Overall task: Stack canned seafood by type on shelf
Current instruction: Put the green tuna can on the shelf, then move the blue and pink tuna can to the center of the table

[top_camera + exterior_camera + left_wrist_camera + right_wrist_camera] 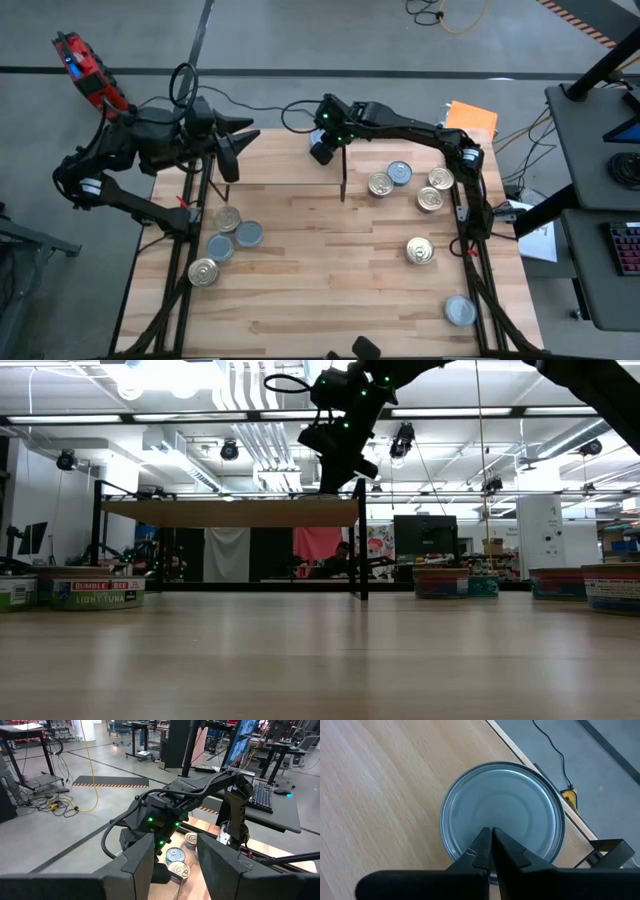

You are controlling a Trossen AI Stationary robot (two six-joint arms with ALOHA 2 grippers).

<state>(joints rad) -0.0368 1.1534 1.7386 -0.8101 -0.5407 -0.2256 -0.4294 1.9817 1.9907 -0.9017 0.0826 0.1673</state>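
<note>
Most of the sorting was, by the look of it, not yet done; in the high view ten tins lay loose on the surface (330, 290) in two groups; four sat at lower left, a golden tin (203, 271) nearest the bottom with two grey-lidded ones and another golden one above it; six were scattered at the right, among them a golden tin (420, 251) mid-right and a grey tin (460, 311) at lower right.

The shelf (290, 160) ran across the top centre of that frame; the right hand (322, 150) hovered over its right end, fingers clenched together and grasping nothing; its wrist view showed a silver tin (502, 820) directly beneath the closed tips, resting on light wood near an edge, probably the shelf board; so one tin seemed placed.

The left hand (232, 160) hung at the shelf's left end, fingers (145, 865) parted and empty.
</note>
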